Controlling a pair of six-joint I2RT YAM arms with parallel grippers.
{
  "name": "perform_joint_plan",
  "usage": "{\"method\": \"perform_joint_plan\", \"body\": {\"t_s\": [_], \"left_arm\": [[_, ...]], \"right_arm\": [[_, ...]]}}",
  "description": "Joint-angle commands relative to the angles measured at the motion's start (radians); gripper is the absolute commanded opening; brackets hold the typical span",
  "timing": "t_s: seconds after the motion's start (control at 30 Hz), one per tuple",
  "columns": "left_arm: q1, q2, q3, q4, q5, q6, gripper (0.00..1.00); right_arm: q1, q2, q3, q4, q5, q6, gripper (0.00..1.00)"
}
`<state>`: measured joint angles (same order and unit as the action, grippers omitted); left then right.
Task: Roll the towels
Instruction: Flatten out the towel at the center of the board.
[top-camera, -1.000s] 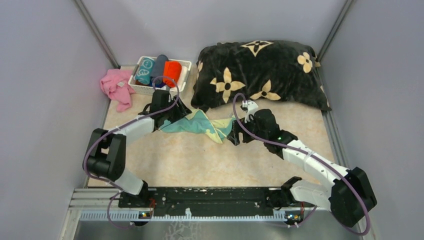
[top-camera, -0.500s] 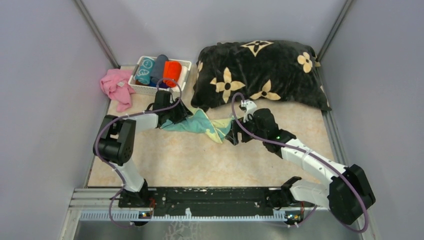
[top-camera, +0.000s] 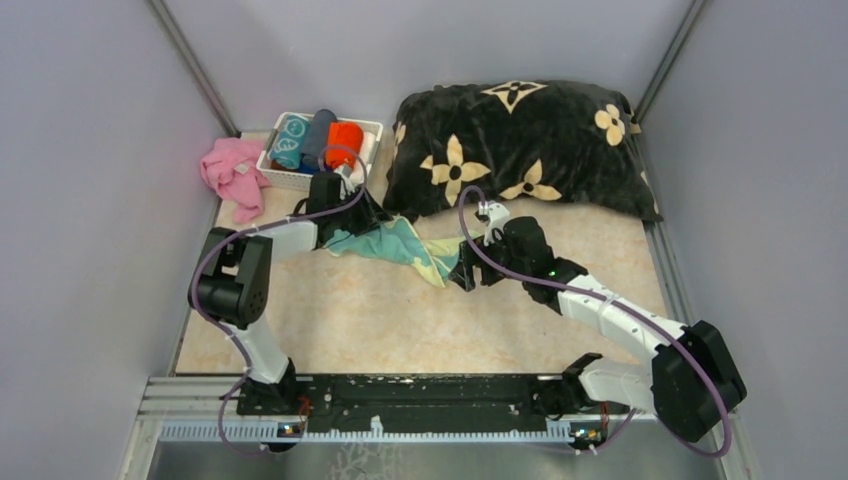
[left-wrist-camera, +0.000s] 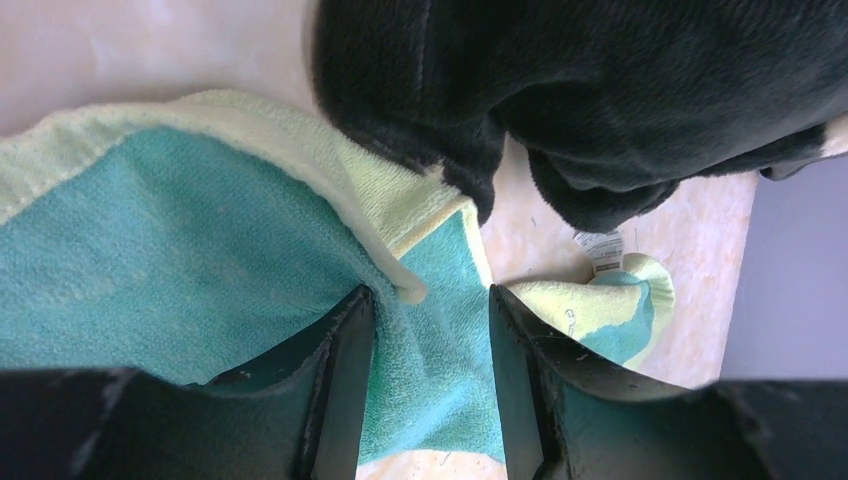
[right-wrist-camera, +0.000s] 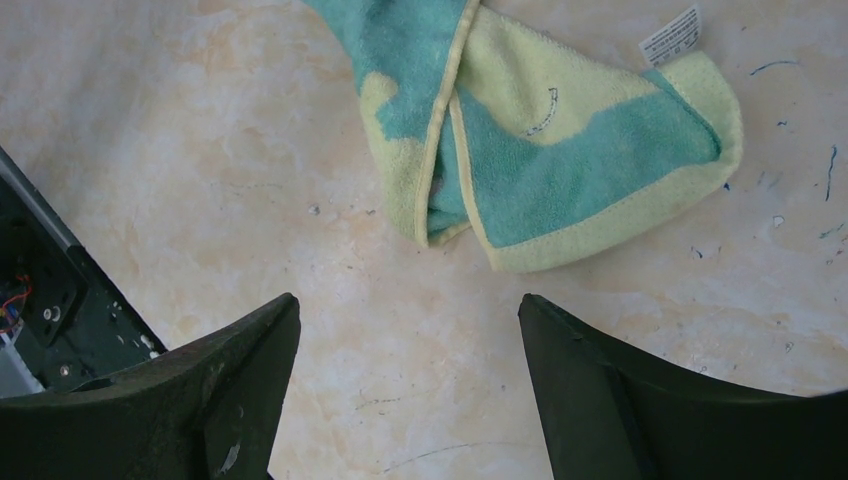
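Towel (top-camera: 400, 245), pale yellow with teal patches, lies strung out across the middle of the table (top-camera: 400, 330), nearer its far edge, in the overhead view. My left claw (top-camera: 368, 224) is at the towel's left end and my right claw (top-camera: 464, 270) at its right end. A white basket (top-camera: 282, 179) in the far left corner holds a rolled teal towel (top-camera: 291, 141), a rolled orange-red towel (top-camera: 345, 140) and a dark roll between them. A pink cloth (top-camera: 232, 176) is bunched just left of the basket, and the black flowered cushion (top-camera: 520, 150) fills the far right part of the table.

Left wrist view: my left claw (left-wrist-camera: 428, 300) stands with its fingers (left-wrist-camera: 345, 380) apart, astride a teal stretch of the towel (left-wrist-camera: 200, 240) and its folded yellow hem, the cloth lying between them unpinched. The cushion (left-wrist-camera: 600, 100) overlaps the towel's far side, and the towel's white label (left-wrist-camera: 600, 250) shows beyond on the bare table (left-wrist-camera: 700, 230).

Right wrist view: my right claw (right-wrist-camera: 408, 305) hangs wide apart over bare table (right-wrist-camera: 200, 150), holding nothing. The towel's folded end (right-wrist-camera: 560, 160) lies just beyond the fingertips, its label (right-wrist-camera: 668, 37) at the far corner.
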<state>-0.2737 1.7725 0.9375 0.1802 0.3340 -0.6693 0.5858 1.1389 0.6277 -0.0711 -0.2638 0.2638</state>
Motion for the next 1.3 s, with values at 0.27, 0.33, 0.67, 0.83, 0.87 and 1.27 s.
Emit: {"method": "perform_joint_plan", "body": {"t_s": [0.27, 0.33, 0.67, 0.83, 0.87, 1.27], "left_arm": [[0.000, 0.146, 0.098, -0.056, 0.050, 0.014, 0.44], [-0.006, 0.122, 0.048, -0.059, 0.054, -0.011, 0.44], [-0.012, -0.183, -0.337, -0.045, 0.037, -0.096, 0.49], [-0.010, -0.341, -0.460, -0.033, 0.039, -0.131, 0.53], [-0.010, -0.366, -0.468, -0.037, 0.032, -0.134, 0.55], [0.003, -0.331, -0.218, -0.212, -0.102, 0.025, 0.65]], "right_arm": [[-0.007, 0.062, -0.003, 0.094, 0.014, -0.012, 0.80], [-0.007, 0.088, 0.009, 0.098, 0.015, -0.018, 0.79], [-0.017, 0.141, -0.015, 0.084, 0.159, 0.110, 0.77], [-0.062, 0.104, -0.104, 0.203, 0.079, 0.217, 0.75], [-0.076, 0.105, -0.119, 0.227, 0.060, 0.236, 0.75], [-0.169, 0.304, -0.143, 0.561, -0.134, 0.372, 0.60]]}}
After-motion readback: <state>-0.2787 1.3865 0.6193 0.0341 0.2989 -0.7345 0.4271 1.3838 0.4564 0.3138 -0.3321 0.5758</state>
